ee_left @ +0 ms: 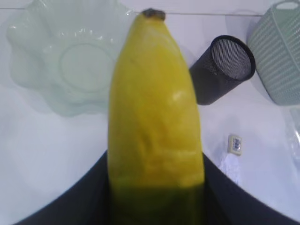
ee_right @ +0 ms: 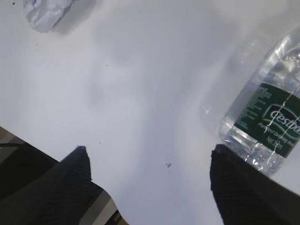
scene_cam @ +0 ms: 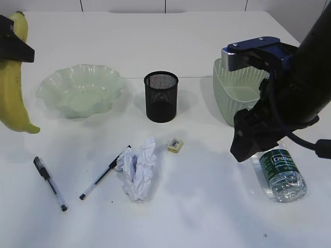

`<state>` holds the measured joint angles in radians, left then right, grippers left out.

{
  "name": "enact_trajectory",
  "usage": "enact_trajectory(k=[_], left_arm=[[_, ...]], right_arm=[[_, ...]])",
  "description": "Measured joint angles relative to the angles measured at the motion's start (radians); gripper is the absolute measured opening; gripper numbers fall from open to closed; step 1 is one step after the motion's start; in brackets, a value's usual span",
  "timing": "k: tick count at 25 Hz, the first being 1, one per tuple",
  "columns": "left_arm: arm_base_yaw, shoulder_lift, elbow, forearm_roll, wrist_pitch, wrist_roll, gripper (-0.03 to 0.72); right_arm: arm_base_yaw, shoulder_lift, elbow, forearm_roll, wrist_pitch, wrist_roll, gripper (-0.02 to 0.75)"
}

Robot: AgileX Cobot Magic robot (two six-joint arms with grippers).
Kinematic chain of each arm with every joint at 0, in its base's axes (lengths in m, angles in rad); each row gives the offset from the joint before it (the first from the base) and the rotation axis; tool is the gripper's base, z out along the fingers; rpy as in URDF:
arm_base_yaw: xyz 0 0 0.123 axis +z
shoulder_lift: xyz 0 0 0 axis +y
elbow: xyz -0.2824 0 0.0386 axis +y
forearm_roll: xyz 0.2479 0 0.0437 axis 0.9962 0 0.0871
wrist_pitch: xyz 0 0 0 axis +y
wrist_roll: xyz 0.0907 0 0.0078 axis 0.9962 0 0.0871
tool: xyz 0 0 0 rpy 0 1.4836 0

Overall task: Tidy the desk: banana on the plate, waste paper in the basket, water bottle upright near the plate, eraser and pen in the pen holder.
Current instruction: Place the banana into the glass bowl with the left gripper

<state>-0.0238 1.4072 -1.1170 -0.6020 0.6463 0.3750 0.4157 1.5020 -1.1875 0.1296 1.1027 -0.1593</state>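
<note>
While the left gripper (ee_left: 154, 206) holds the banana (scene_cam: 13, 82) lifted at the far left edge of the exterior view, its jaws closed around the fruit's upper part, the plate (scene_cam: 80, 90) sits empty just to the right of it. The banana hangs nearly upright with its tip down, probably so it can be carried over the ruffled rim and lowered in. On the right, the right gripper (ee_right: 150, 183) hovers with its jaws spread wide well above the desk (scene_cam: 207, 206) and the bottle (scene_cam: 282, 173), which lies on its side near the right edge in front of the basket (scene_cam: 235, 90). The wide spread suits a grasp across the bottle's body. In the middle stands the holder (scene_cam: 161, 96), with the eraser (scene_cam: 175, 145) in front of it, the paper (scene_cam: 138, 168) beside that, and two pens (scene_cam: 101, 175) (scene_cam: 50, 183) lying flat. Bare desk between plate and holder leaves room to stand the bottle. The right arm (scene_cam: 300, 82) hides part of the basket.
</note>
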Motion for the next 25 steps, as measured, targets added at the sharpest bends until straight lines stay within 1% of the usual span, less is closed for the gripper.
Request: enact_trajectory(k=[4,8,10,14,16,20,25], left_arm=[[0.0,0.07,-0.046,-0.083,-0.053,-0.011,0.307],[0.0,0.181,-0.142,-0.166,-0.078,-0.013,0.307],[-0.007,0.244,-0.197,-0.179,-0.083,-0.013,0.307],[-0.041,0.363,-0.319,-0.19,-0.112,-0.013,0.307],[-0.048,0.416,-0.37,-0.219,-0.145,-0.013,0.307],[-0.052,0.526,-0.443,-0.33,-0.21,-0.013,0.307],[-0.052,0.639,-0.479,-0.47,-0.287,-0.013,0.307]], right_arm=[[0.0,0.0,0.0,0.002,-0.017,-0.01,0.589],[0.0,0.0,0.0,0.002,-0.021,-0.027,0.589],[0.0,0.0,0.0,0.002,-0.023,-0.03,0.589],[-0.002,0.0,0.0,0.002,-0.027,-0.038,0.589],[-0.002,0.0,0.0,0.002,-0.031,-0.038,0.589],[-0.002,0.0,0.0,0.002,-0.034,-0.044,0.589],[-0.002,0.0,0.0,0.003,-0.037,-0.047,0.589]])
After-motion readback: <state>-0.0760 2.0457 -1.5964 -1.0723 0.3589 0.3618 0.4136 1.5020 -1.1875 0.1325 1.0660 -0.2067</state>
